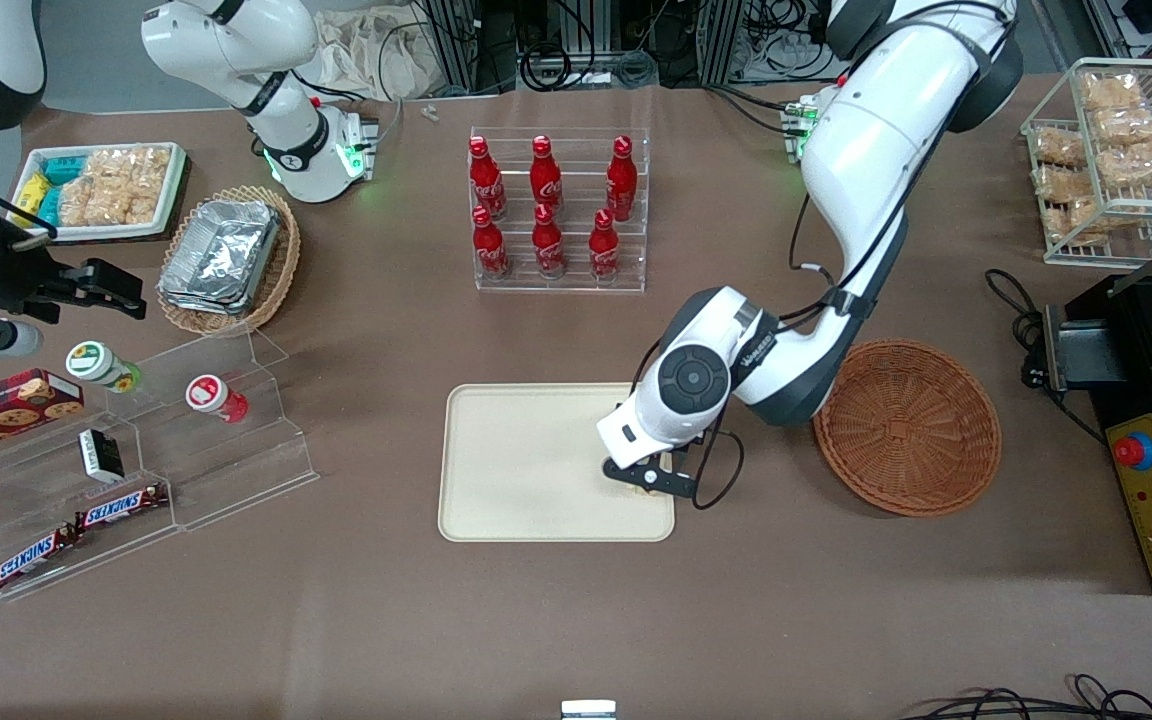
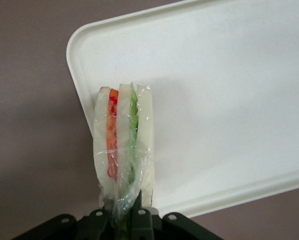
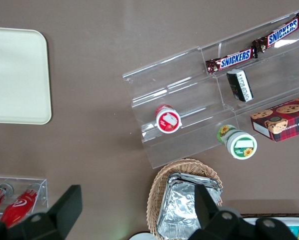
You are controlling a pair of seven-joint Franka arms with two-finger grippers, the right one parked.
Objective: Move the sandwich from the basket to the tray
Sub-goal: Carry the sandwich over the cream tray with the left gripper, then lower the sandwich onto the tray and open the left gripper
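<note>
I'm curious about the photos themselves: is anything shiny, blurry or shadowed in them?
In the left wrist view, the sandwich held in the end effector shows glints on its clear wrap, and a soft shadow falls on the tray. In the front view, the arm shadows the tray's edge nearest the basket. In the right wrist view, the foil containers glare.

My pincer (image 1: 652, 484) holds the sandwich (image 2: 123, 145) over the tray (image 1: 526, 470) edge nearest the basket (image 1: 908, 427); basket sits beside tray on worktop (image 1: 576, 620), toward my arm's end.
</note>
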